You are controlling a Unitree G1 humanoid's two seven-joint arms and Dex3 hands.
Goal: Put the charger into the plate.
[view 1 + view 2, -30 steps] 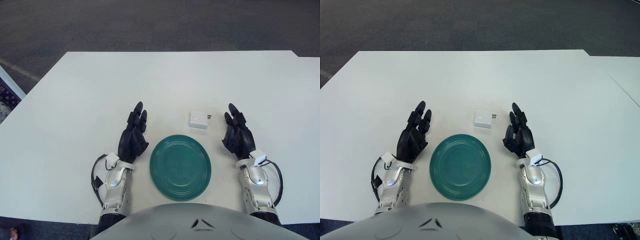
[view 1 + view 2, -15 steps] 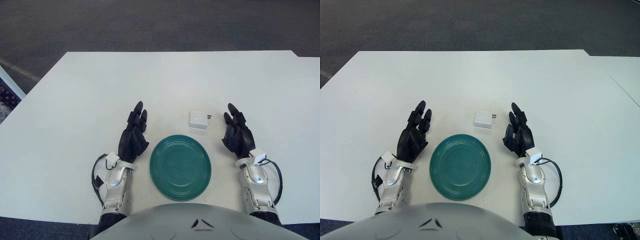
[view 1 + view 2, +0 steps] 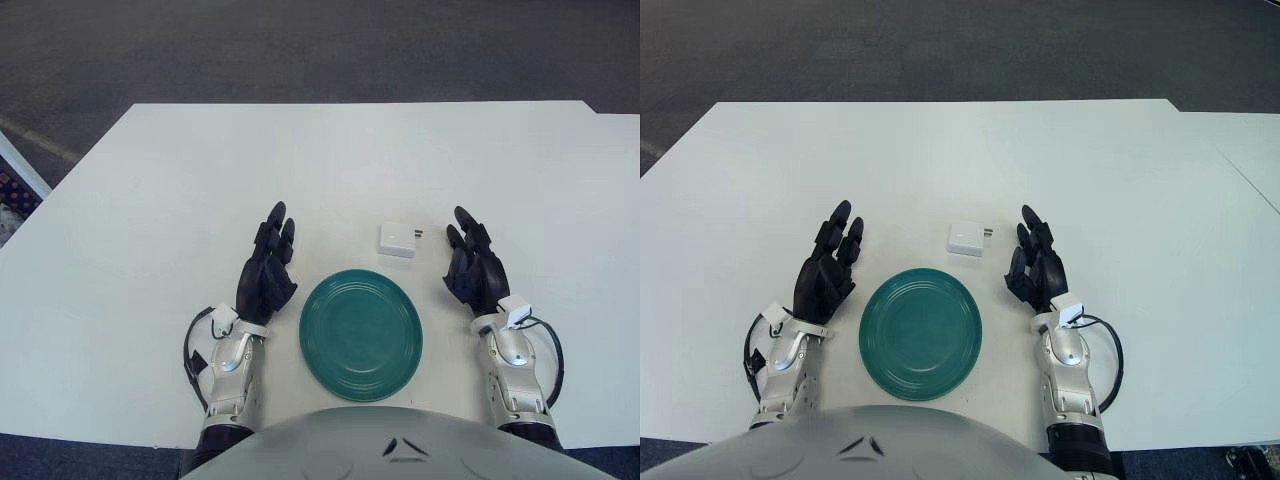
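A small white charger (image 3: 398, 240) with its prongs pointing right lies on the white table, just beyond the upper right rim of a round teal plate (image 3: 361, 334). The plate holds nothing. My right hand (image 3: 473, 268) stands to the right of the plate and a little right of and nearer than the charger, fingers stretched out and holding nothing. My left hand (image 3: 269, 267) shows on the left side of the plate, fingers also extended and holding nothing.
The white table (image 3: 330, 170) stretches wide ahead, with dark carpet (image 3: 300, 50) beyond its far edge. A second table edge shows at the far right (image 3: 1255, 160). My torso (image 3: 390, 445) fills the bottom of the views.
My right hand has crept slightly forward and left toward the charger. The left hand, plate and charger have not moved.
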